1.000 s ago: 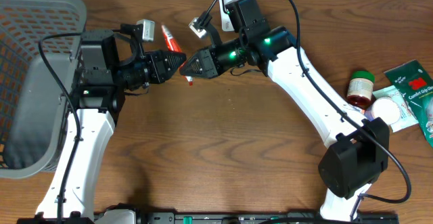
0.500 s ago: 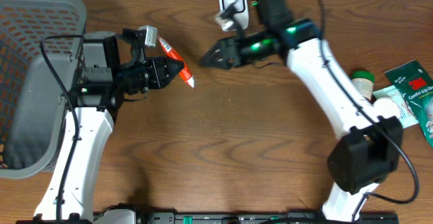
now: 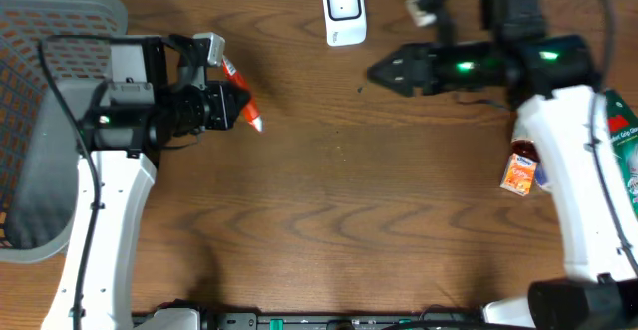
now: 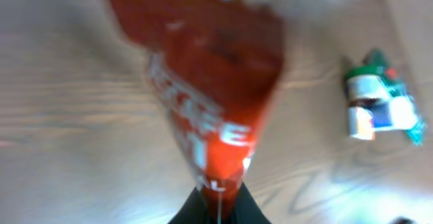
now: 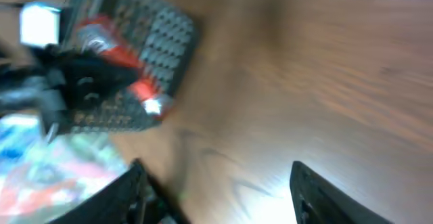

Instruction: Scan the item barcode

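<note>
Red tube (image 3: 249, 114), pinched by left tool (image 3: 242, 106), shows lettering only in wrist view; right tool (image 3: 377, 71) spread.

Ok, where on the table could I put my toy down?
The middle of the brown wooden table is bare, from the white scanner down to the front edge. It is crowded on the right by the small orange carton and green packet, and on the left by the grey plastic basket.
</note>
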